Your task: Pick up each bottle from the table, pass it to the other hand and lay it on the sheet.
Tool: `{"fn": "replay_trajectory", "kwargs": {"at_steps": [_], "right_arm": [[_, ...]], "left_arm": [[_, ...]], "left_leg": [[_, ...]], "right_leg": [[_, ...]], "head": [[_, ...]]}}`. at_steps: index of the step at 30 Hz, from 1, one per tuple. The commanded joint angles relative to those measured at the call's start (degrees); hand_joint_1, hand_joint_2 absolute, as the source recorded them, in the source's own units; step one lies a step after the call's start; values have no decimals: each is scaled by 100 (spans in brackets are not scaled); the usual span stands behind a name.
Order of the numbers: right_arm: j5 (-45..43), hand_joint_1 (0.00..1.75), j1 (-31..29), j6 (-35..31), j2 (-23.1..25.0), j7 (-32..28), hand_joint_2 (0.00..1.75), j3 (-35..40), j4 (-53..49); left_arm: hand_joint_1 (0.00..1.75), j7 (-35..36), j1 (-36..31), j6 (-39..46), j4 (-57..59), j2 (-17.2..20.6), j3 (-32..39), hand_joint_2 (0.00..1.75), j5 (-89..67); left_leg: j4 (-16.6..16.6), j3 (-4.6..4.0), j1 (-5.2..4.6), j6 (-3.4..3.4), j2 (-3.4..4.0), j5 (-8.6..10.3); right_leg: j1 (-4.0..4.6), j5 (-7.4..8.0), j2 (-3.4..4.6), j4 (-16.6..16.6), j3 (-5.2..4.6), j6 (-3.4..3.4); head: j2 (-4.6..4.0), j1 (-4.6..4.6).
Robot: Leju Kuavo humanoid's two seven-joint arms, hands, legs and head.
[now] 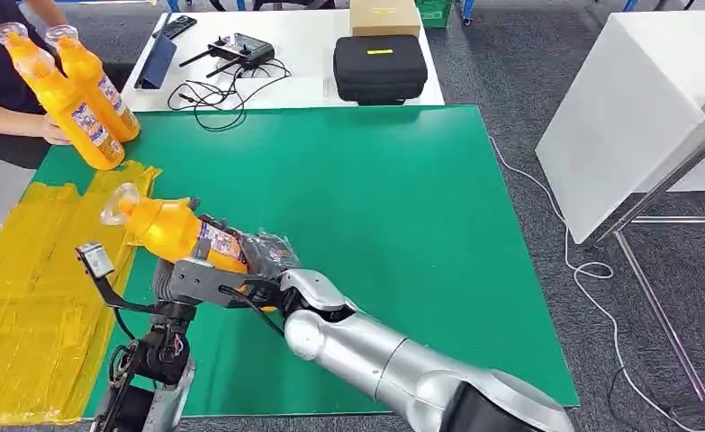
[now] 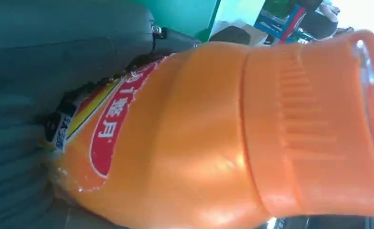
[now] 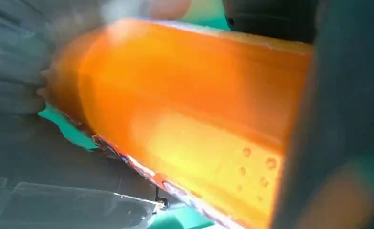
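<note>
Both hands hold one orange bottle (image 1: 173,229) above the surface's (image 1: 375,225) left edge, beside the yellow sheet (image 1: 33,297): left hand (image 1: 191,279) underneath, right hand (image 1: 267,256) at its base.

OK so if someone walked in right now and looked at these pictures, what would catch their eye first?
Probably the orange bottle held tilted over the left side of the green table, with the left hand and right hand both on it, mid-handover. Next, the yellow sheet along the table's left edge. At the far left corner, a person's hand steadies three more bottles.
</note>
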Motion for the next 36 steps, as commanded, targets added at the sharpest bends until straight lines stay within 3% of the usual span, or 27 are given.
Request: {"fn": "replay_trajectory", "kwargs": {"at_steps": [1,5,12,14,16,17,18,23,24,25,26,28,29,31,33,36], "right_arm": [[111,0,78,-87,-25,-317,0,-204,675],[309,0,-12,-480,-275,-603,0,-864,401],[1003,0,107,-464,-603,-1030,0,-2106,-198],[1195,0,164,-452,-648,-1145,0,-2448,-362],[1333,0,201,-374,-646,-1225,0,-2682,-519],[1438,0,223,-357,-640,-1202,0,-2770,-572],[1566,0,265,-241,-622,-1256,0,-2947,-672],[1566,0,265,-241,-622,-1256,0,-2947,-672],[1891,0,347,-50,-550,-1396,0,-3232,-721],[1891,0,347,-50,-550,-1396,0,-3232,-721],[1973,0,370,5,-535,-1456,0,-3285,-723],[2004,0,376,8,-531,-1461,0,-3302,-723],[2018,0,334,-44,-495,-1603,0,-3334,-578],[2091,0,371,89,-524,-1547,0,-3364,-671],[2114,0,371,206,-520,-1597,0,-3416,-658],[2137,0,378,235,-511,-1629,0,-3433,-652]], "left_arm": [[175,-444,-575,560,-192,179,-177,175,-823],[175,-1181,-1118,3508,413,507,195,175,-3476],[175,-1601,-1557,4034,1706,1124,1407,175,-4322],[175,-1802,-1637,5110,2043,1250,1443,175,-5010],[175,-1800,-1672,5561,2211,1244,1952,175,-6019],[175,-1687,-1606,5561,1975,1138,2560,175,-7041],[175,-1602,-1493,5561,1355,732,3874,175,-9169],[175,-1602,-1493,5561,1355,732,3874,175,-9169],[175,-667,-976,5561,610,492,4012,175,-12030],[175,-667,-976,5561,610,492,4012,175,-12030],[175,249,-651,5561,781,833,2918,175,-12060],[175,441,-595,5561,811,863,2686,175,-12060],[175,890,-529,5561,1018,1000,2080,175,-11999],[175,1197,-454,5561,1150,1122,1616,175,-12060],[175,1562,-487,5561,1506,1256,1003,175,-12060],[175,1680,-537,5561,1768,1301,732,175,-12060]], "left_leg": [[1,-2,6,1,-30,3],[3,-5,8,1,-34,5],[-6,20,10,-1,-10,-2],[-4,25,15,0,-10,-5],[-3,11,10,0,-5,-1],[-2,18,13,0,-5,-5],[-2,23,13,2,-7,-8],[-2,14,11,0,-1,-4],[1,23,14,2,-4,-11],[1,9,13,1,-1,-6],[6,21,15,5,-12,-13],[-8,13,0,2,-3,-3],[-7,26,4,3,-13,-8],[-6,6,0,2,-24,0],[0,37,12,4,-31,-16],[-7,10,2,4,-20,-3]], "right_leg": [[7,-5,-39,-4,13,2],[9,-3,-42,-3,11,1],[9,0,-21,-5,31,2],[14,-3,-25,-3,39,5],[9,0,-14,2,20,4],[13,-4,-17,1,28,5],[13,-7,-21,1,34,6],[10,-3,-11,2,21,5],[14,-9,-18,3,34,6],[13,-3,-11,2,19,6],[16,-11,-27,1,39,10],[0,-5,-14,-4,22,5],[4,-12,-27,-5,39,6],[0,-5,-30,-4,19,5],[14,-19,-50,-5,58,7],[2,-6,-31,-5,28,6]], "head": [[0,2],[0,0],[0,0],[0,0],[0,2],[0,0],[0,2],[0,2],[0,0],[0,0],[0,2],[0,0],[0,2],[0,0],[0,0],[0,2]]}}
